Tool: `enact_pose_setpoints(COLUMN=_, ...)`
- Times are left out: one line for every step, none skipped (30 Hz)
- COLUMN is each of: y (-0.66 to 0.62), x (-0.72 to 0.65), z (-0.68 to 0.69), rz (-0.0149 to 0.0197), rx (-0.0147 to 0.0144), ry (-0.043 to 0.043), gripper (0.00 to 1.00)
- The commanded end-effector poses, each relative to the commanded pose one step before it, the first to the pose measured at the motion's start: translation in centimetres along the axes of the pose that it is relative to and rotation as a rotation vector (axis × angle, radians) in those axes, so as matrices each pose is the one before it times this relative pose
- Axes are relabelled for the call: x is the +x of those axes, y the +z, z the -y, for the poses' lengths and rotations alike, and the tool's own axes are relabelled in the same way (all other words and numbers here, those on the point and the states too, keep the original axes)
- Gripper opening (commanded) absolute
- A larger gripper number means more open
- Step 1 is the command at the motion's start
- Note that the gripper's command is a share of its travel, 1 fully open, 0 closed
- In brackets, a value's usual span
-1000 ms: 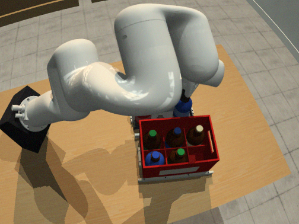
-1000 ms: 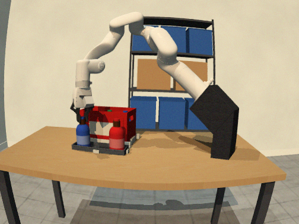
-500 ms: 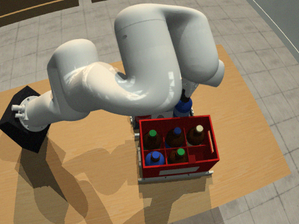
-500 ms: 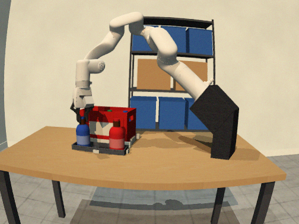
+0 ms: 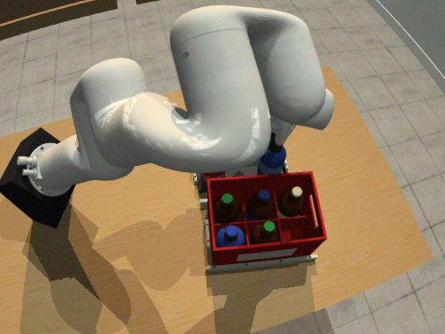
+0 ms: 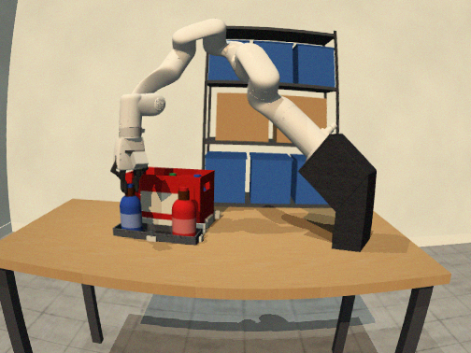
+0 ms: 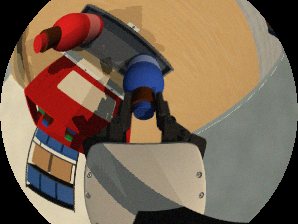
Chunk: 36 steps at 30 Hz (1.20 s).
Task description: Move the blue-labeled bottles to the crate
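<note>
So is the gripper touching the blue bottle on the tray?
Touching: the wrist view shows the gripper with its fingers against both sides of the blue bottle's neck.

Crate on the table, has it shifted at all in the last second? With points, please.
No. The crate [image 5: 265, 254] [image 6: 198, 198] [image 7: 47, 87] sits in the same place against the edge of the table [image 5: 375, 199] [image 6: 234, 271] [image 7: 215, 75] in the top view.
</note>
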<state>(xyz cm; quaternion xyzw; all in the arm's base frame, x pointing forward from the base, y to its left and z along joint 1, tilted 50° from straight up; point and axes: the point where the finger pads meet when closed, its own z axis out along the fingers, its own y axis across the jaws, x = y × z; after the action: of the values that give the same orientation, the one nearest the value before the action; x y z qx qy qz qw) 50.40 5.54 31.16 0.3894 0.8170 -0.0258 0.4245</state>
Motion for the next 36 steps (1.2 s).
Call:
enact_pose_setpoints(y=-0.1, x=-0.076, z=-0.107, rz=0.00102, rx=-0.00308, ry=0.00095, gripper=0.0)
enact_pose_setpoints(y=0.0, x=0.0, z=0.0, rz=0.0, rx=0.0, ry=0.0, gripper=0.0)
enact_pose_setpoints(y=0.0, x=0.0, z=0.0, rz=0.0, rx=0.0, ry=0.0, gripper=0.0)
enact_pose_setpoints(y=0.0, x=0.0, z=0.0, rz=0.0, rx=0.0, ry=0.0, gripper=0.0)
enact_pose_setpoints(y=0.0, x=0.0, z=0.0, rz=0.0, rx=0.0, ry=0.0, gripper=0.0)
enact_pose_setpoints(y=0.0, x=0.0, z=0.0, rz=0.0, rx=0.0, ry=0.0, gripper=0.0)
enact_pose_setpoints(y=0.0, x=0.0, z=0.0, rz=0.0, rx=0.0, ry=0.0, gripper=0.0)
enact_pose_setpoints(y=0.0, x=0.0, z=0.0, rz=0.0, rx=0.0, ry=0.0, gripper=0.0)
enact_pose_setpoints(y=0.0, x=0.0, z=0.0, rz=0.0, rx=0.0, ry=0.0, gripper=0.0)
enact_pose_setpoints(y=-0.001, x=0.0, z=0.0, rz=0.0, rx=0.0, ry=0.0, gripper=0.0)
enact_pose_setpoints(y=-0.003, x=0.0, z=0.0, rz=0.0, rx=0.0, ry=0.0, gripper=0.0)
enact_pose_setpoints(y=-0.006, x=0.0, z=0.0, rz=0.0, rx=0.0, ry=0.0, gripper=0.0)
enact_pose_setpoints(y=-0.01, x=0.0, z=0.0, rz=0.0, rx=0.0, ry=0.0, gripper=0.0)
enact_pose_setpoints(y=-0.014, x=0.001, z=-0.001, rz=0.0, rx=0.0, ry=0.0, gripper=0.0)
enact_pose_setpoints(y=-0.019, x=0.001, z=-0.001, rz=0.0, rx=0.0, ry=0.0, gripper=0.0)
enact_pose_setpoints(y=-0.024, x=0.001, z=-0.001, rz=0.0, rx=0.0, ry=0.0, gripper=0.0)
enact_pose_setpoints(y=-0.03, x=0.001, z=-0.001, rz=0.0, rx=0.0, ry=0.0, gripper=0.0)
enact_pose_setpoints(y=-0.036, x=0.001, z=-0.001, rz=0.0, rx=0.0, ry=0.0, gripper=0.0)
enact_pose_setpoints(y=-0.043, x=0.002, z=-0.001, rz=0.0, rx=0.0, ry=0.0, gripper=0.0)
enact_pose_setpoints(y=-0.049, x=0.002, z=-0.002, rz=0.0, rx=0.0, ry=0.0, gripper=0.0)
enact_pose_setpoints(y=0.0, x=0.0, z=0.0, rz=0.0, rx=0.0, ry=0.0, gripper=0.0)
enact_pose_setpoints(y=0.0, x=0.0, z=0.0, rz=0.0, rx=0.0, ry=0.0, gripper=0.0)
enact_pose_setpoints(y=-0.056, x=0.002, z=-0.002, rz=0.0, rx=0.0, ry=0.0, gripper=0.0)
enact_pose_setpoints(y=-0.062, x=0.003, z=-0.002, rz=-0.00001, rx=0.0, ry=0.0, gripper=0.0)
enact_pose_setpoints(y=-0.069, x=0.003, z=-0.002, rz=-0.00001, rx=0.0, ry=0.0, gripper=0.0)
enact_pose_setpoints(y=-0.075, x=0.003, z=-0.003, rz=0.00001, rx=0.0, ry=0.0, gripper=0.0)
enact_pose_setpoints(y=-0.081, x=0.003, z=-0.003, rz=0.00001, rx=0.0, ry=0.0, gripper=0.0)
enact_pose_setpoints(y=-0.086, x=0.004, z=-0.003, rz=0.0, rx=0.0, ry=0.0, gripper=0.0)
enact_pose_setpoints(y=-0.092, x=0.004, z=-0.003, rz=0.0, rx=0.0, ry=0.0, gripper=0.0)
enact_pose_setpoints(y=-0.098, x=0.004, z=-0.003, rz=-0.00001, rx=0.0, ry=0.0, gripper=0.0)
enact_pose_setpoints(y=-0.102, x=0.004, z=-0.004, rz=0.00001, rx=0.0, ry=0.0, gripper=0.0)
enact_pose_setpoints(y=-0.106, x=0.004, z=-0.004, rz=0.00001, rx=0.0, ry=0.0, gripper=0.0)
enact_pose_setpoints(y=-0.11, x=0.005, z=-0.004, rz=0.0, rx=0.0, ry=0.0, gripper=0.0)
enact_pose_setpoints(y=-0.114, x=0.005, z=-0.003, rz=-0.00001, rx=0.0, ry=0.0, gripper=0.0)
enact_pose_setpoints(y=-0.116, x=0.005, z=-0.004, rz=0.0, rx=0.0, ry=0.0, gripper=0.0)
enact_pose_setpoints(y=-0.118, x=0.005, z=-0.004, rz=0.00001, rx=0.0, ry=0.0, gripper=0.0)
